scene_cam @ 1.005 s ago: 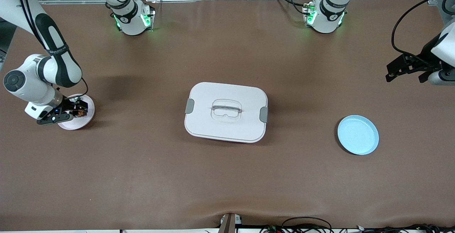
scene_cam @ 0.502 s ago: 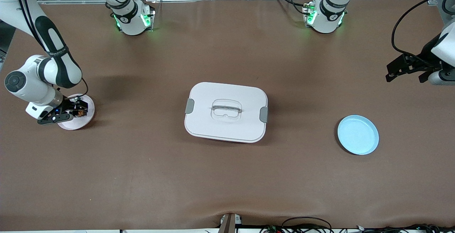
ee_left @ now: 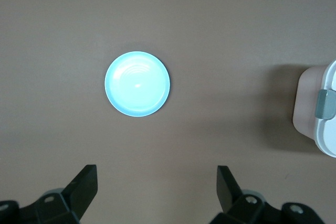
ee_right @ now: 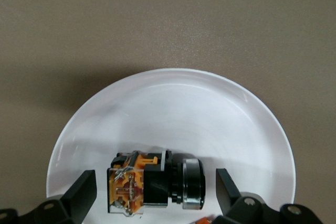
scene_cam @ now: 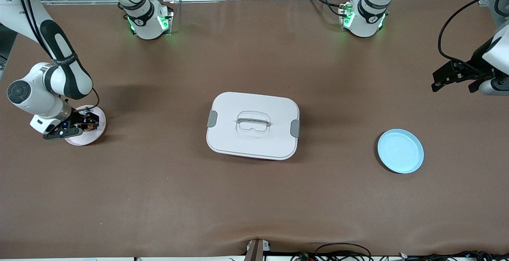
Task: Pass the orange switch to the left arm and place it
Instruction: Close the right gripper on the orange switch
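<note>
The orange switch (ee_right: 155, 183), a stubby black part with an orange end, lies on its side on a white plate (ee_right: 173, 108) at the right arm's end of the table. My right gripper (ee_right: 156, 191) is low over the plate, open, one finger on each side of the switch with gaps to it. In the front view the right gripper (scene_cam: 88, 125) sits over the plate (scene_cam: 96, 131). My left gripper (scene_cam: 457, 78) waits open and empty, high over the left arm's end. The white box (scene_cam: 253, 125) with grey clips stands mid-table.
A light blue plate (scene_cam: 400, 150) lies toward the left arm's end, nearer the front camera than the left gripper; it also shows in the left wrist view (ee_left: 137, 84), with the box's edge (ee_left: 329, 109).
My right arm has shifted slightly over the white plate. The left arm, the box and the blue plate have not moved.
</note>
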`<state>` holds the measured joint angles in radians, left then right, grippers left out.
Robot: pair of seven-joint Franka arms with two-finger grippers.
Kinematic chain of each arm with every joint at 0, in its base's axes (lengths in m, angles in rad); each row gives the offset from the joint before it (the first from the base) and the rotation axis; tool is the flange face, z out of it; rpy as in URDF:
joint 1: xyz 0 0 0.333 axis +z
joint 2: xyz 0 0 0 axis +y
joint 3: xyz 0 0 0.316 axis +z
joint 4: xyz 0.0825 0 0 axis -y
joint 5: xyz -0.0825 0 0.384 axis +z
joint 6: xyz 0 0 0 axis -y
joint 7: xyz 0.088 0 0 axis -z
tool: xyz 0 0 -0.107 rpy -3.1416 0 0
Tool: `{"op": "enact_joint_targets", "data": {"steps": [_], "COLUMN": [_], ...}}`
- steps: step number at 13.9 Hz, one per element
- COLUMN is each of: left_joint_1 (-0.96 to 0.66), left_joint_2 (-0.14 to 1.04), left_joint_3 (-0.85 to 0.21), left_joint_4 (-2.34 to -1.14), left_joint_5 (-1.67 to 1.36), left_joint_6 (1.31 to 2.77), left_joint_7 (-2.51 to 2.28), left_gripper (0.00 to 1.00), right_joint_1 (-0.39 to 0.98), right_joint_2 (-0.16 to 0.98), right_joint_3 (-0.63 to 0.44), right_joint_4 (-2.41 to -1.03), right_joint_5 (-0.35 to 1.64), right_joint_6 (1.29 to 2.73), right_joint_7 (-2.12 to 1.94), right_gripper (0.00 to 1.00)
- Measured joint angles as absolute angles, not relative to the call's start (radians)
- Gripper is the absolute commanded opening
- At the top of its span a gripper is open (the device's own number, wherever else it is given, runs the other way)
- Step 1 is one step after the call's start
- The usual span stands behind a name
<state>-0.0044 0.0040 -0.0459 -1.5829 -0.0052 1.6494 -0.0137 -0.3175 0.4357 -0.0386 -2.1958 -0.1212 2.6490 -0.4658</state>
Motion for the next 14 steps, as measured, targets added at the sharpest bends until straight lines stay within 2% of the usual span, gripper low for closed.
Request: {"op": "enact_joint_targets", "data": {"steps": [7, 8, 9, 12, 14], "left_joint_1": [-0.004, -0.004, -0.004, -0.004, -0.004], "left_joint_2": [0.004, 0.004, 0.004, 0.004, 0.004], "left_joint_3": [-0.046, -0.046, -0.046, -0.046, -0.046], "left_joint_4": [-1.578, -1.578, -1.578, -1.578, -1.578], "left_joint_5": [-0.005, -0.005, -0.005, -0.005, -0.005], "left_joint_6": [1.649, 1.649, 1.649, 1.649, 1.649], "left_joint_7": [-0.014, -0.014, -0.014, -0.014, -0.014], "left_gripper": [1.00, 1.00, 1.00, 1.00, 1.00], "right_joint_1": [-0.321, -0.321, -0.321, -0.326, -0.335], "right_joint_2": [0.446, 0.447, 0.448, 0.448, 0.449], "right_joint_3": [-0.039, -0.039, -0.039, -0.039, -0.039], "right_joint_4": [-2.189, -2.189, -2.188, -2.186, -2.179], "right_joint_5": [-0.121, -0.121, -0.121, -0.121, -0.121], "right_joint_6": [2.651, 2.651, 2.651, 2.650, 2.649], "right_joint_7": [-0.466, -0.466, -0.469, -0.503, -0.507], "right_gripper": [1.00, 0.92, 0.73, 0.02, 0.00]}}
